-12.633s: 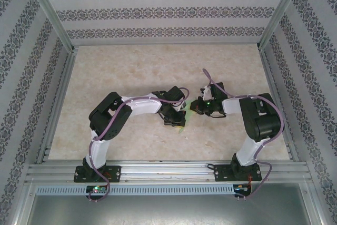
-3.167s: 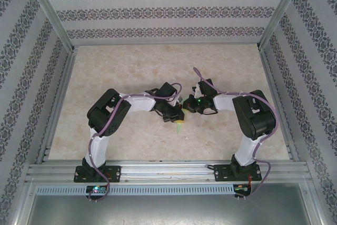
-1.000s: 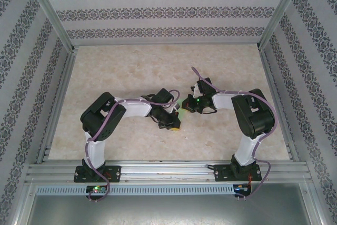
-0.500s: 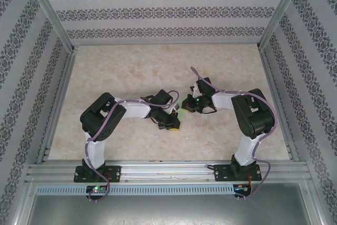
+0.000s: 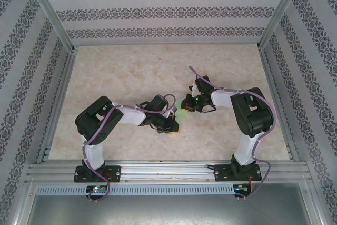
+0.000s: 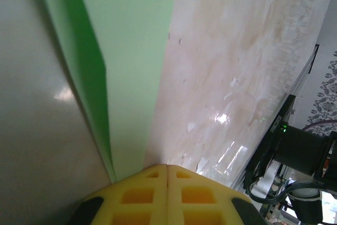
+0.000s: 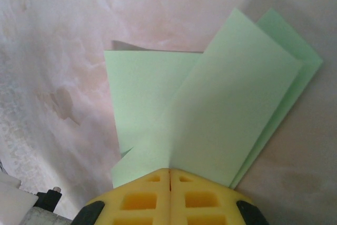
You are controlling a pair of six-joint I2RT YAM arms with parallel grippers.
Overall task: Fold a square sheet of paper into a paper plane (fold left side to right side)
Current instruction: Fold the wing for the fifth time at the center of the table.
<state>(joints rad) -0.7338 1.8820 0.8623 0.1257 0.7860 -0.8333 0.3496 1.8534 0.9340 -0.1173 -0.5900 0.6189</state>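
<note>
From above, the green paper [image 7: 221,104] is mostly covered by the two wrists meeting mid-table [image 5: 121,72], and only a sliver is seen between them. The right claw [image 7: 169,171] is clenched on the folded sheet, whose layers are fanned out above the table. The left claw [image 6: 167,167] is shut beside a narrow strip of it, which is cut off at the frame's top. A blurred grey surface beside it cannot be made out. Patterned walls [image 5: 168,11] enclose the table.
</note>
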